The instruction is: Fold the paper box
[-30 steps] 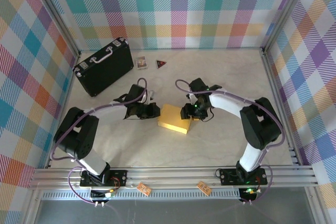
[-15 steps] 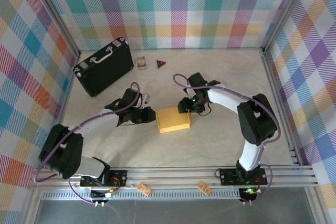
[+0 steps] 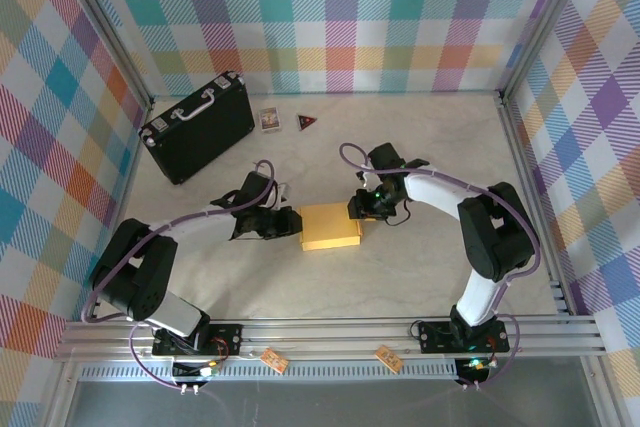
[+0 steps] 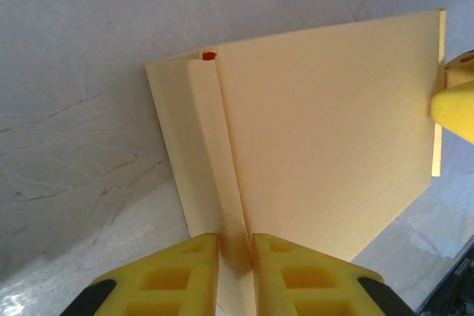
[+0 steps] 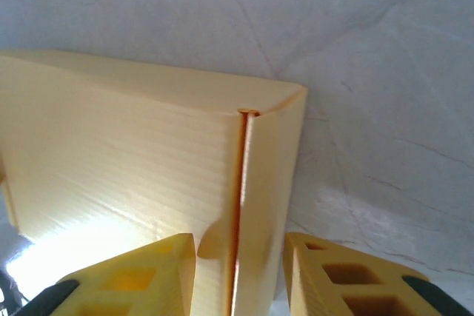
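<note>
The left gripper (image 3: pixel 293 224) is clamped on the box (image 3: pixel 331 226), its jaws nearly together on a raised fold along the left edge. The box is a closed, flat, mustard-yellow cardboard rectangle lying mid-table (image 3: pixel 430 277) between the arms. The right gripper (image 3: pixel 362 211) straddles its far right corner with jaws apart; I cannot tell whether it grips.

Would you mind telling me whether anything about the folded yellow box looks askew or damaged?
Nothing looks damaged or spilled. The mustard-yellow cardboard box lies flat between the left gripper and right gripper. One end flap's seam is not quite flush: a thin dark-orange gap runs along it.
</note>
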`<state>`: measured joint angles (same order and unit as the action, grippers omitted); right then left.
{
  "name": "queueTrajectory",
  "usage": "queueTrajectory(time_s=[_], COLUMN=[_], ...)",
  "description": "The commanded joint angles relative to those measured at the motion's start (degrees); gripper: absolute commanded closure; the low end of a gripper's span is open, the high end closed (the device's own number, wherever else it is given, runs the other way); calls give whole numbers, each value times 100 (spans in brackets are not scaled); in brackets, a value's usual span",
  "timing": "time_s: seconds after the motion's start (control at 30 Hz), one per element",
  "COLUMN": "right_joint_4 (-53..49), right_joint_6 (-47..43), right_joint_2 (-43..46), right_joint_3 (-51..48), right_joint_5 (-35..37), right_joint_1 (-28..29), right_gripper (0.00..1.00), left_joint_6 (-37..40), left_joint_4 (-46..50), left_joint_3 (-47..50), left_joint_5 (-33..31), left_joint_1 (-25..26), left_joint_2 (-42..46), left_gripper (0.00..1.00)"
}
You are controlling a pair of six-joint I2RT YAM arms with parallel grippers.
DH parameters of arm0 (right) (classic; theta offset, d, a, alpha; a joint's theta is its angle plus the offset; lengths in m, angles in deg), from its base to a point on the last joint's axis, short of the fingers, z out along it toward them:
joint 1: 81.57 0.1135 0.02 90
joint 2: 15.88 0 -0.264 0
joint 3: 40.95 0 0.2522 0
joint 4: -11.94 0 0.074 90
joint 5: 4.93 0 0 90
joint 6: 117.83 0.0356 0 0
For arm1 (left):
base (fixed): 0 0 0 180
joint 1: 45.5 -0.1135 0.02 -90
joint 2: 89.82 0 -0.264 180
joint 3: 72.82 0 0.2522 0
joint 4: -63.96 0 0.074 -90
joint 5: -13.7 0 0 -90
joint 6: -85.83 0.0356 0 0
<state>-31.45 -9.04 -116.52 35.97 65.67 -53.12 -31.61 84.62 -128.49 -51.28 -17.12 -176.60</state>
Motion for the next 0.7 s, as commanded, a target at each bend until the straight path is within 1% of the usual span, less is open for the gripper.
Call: queueTrajectory(time_s=[0.0, 0.03, 0.07, 0.1, 0.13, 0.23, 0.33, 0.47, 0.53, 0.6, 0.67], right_joint_4=[166, 162, 149, 132, 109, 76, 121, 210, 357, 401, 421], right_joint_6=[-18, -16, -15, -16, -24, -64, -94, -121, -98, -67, -45], right_joint_2=[164, 172, 177, 196, 227, 410, 680, 1060, 1183, 1205, 1222], right_joint_3=[-102, -102, -101, -107, -123, -225, -407, -720, -925, -1043, -1139], right_joint_5=[-444, -464, -468, -443, -417, -293, -284, -344, -541, -541, -382], right_joint_1=[-6, -5, -6, -5, -5, -14, -84, -243, -349, -409, -419], right_gripper=[63, 63, 61, 55, 53, 49, 48, 49, 50, 55, 59], left_joint_6=[-10, -23, -20, -17, -19, -8, 24, 46, 54, 47, 73], left_joint_4=[-98, -132, -146, -155, -163, -184, -134, -75, -87, -72, -48], left_joint_3=[-57, -54, -41, -42, -32, 0, 0, -10, -17, -35, -51], left_joint_5=[89, 91, 110, 110, 110, 84, 35, 3, 98, 85, 76], left_joint_1=[62, 66, 71, 80, 80, 80, 80, 80, 80, 80, 80], left_joint_2=[-98, -109, -129, -145, -158, -173, -177, -172, -177, -193, -216], left_gripper=[83, 84, 85, 85, 85, 85, 85, 85, 85, 85, 85])
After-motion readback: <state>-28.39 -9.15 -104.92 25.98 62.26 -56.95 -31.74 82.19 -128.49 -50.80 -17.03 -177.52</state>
